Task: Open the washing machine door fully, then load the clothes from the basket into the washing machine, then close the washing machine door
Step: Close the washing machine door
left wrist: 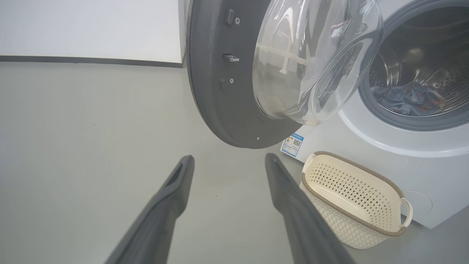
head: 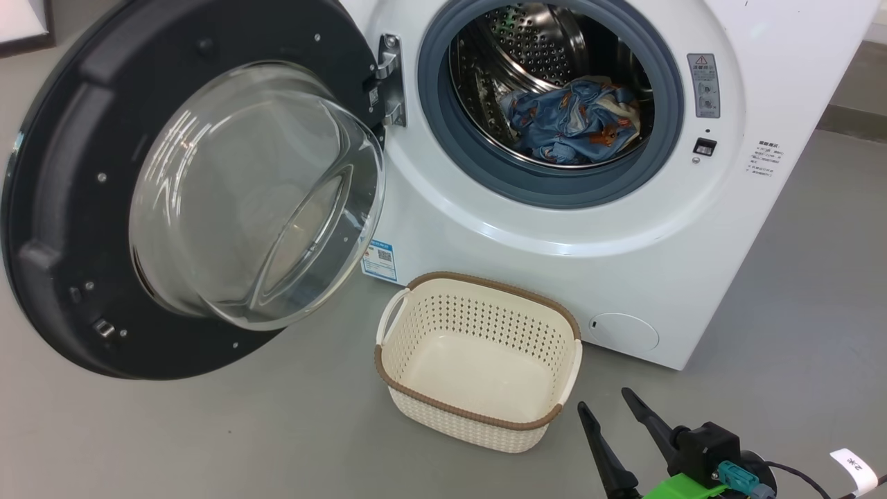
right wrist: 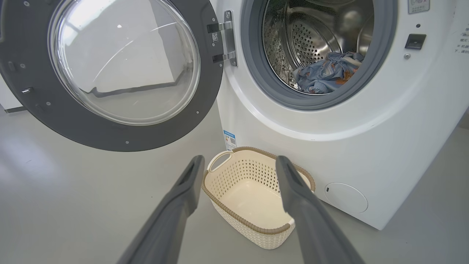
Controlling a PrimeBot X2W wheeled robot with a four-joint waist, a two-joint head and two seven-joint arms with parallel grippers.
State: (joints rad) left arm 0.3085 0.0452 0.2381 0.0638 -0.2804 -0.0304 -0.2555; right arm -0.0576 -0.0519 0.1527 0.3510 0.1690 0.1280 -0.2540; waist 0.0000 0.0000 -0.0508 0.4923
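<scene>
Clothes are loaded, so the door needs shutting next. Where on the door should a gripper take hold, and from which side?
Probably the door rim's free edge, opposite the hinge, with the left gripper coming from the left: that edge looks thin enough to pinch, while the glass bulges smooth.

The big white front-loading washing machine (head: 520, 229) has a grey rubber ring (head: 435, 138) and a shiny perforated steel drum (head: 530, 41). Its round door (head: 62, 208) is glossy black around clear glass. The light-blue fabric clothes (head: 568, 121) carry orange-brown prints, and the cream perforated plastic basket (head: 478, 326) has a brown woven-look rim.
</scene>
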